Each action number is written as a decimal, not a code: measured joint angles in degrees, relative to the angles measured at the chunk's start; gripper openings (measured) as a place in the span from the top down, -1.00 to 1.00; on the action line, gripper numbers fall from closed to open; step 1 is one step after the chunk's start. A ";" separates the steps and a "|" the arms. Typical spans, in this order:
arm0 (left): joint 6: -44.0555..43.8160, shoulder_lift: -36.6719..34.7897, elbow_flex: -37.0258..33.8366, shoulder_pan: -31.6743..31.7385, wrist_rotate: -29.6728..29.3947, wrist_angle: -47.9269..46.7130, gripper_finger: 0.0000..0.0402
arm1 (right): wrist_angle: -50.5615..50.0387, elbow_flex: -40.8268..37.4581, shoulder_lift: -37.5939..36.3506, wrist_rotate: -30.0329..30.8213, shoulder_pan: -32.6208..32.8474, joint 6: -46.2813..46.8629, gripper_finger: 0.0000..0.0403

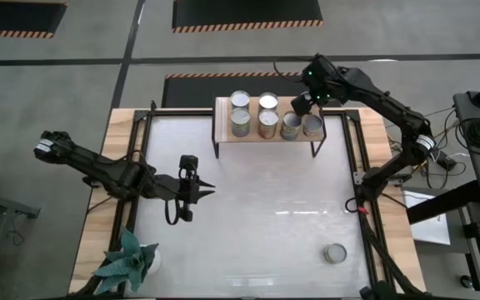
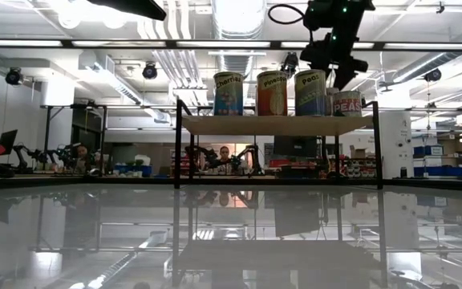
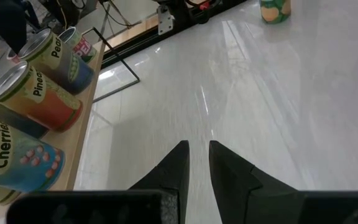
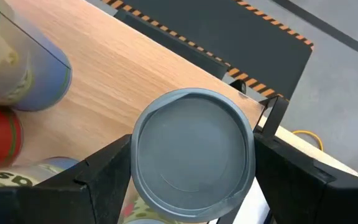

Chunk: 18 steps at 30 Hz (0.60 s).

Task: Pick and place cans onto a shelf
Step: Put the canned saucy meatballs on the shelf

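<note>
The large white tabletop with wooden edges (image 1: 257, 208) is carrying the low light-wood shelf on thin black legs (image 1: 267, 135) along its far edge, and seven small silver-topped tin cans (image 1: 261, 115) are standing on that board in two rows, while an eighth grey can (image 1: 334, 253) is sitting alone near the table's front right. The right gripper (image 1: 305, 105) is hovering over the shelf's right end — its fingers spread wide on either side of a can's metal lid (image 4: 193, 152), touching or just beside it. The left gripper (image 1: 207, 192) is raised over the table's left middle, fingers nearly together and holding nothing — well apart from the cans.
</note>
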 joint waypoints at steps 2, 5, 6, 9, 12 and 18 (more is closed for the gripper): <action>0.00 0.00 0.00 0.00 0.00 0.00 0.78 | 0.00 -0.53 0.00 0.00 0.00 0.02 -0.44; 0.00 0.00 0.00 0.00 0.00 -0.02 0.78 | 0.10 -1.61 0.00 0.00 0.02 0.25 -0.44; 0.00 0.00 0.00 0.00 0.00 -0.02 0.78 | 0.21 -1.98 0.00 0.00 0.02 0.26 -0.44; -0.01 0.00 0.00 0.00 0.00 -0.02 0.78 | 0.41 -2.59 0.00 0.02 0.02 0.50 -0.44; 0.00 0.00 0.00 0.01 0.00 -0.03 0.78 | 0.36 -2.67 0.00 0.00 0.02 0.55 -0.45; -0.02 0.00 0.00 0.02 0.00 -0.04 0.78 | -0.20 -2.67 0.00 0.00 0.04 1.09 -0.58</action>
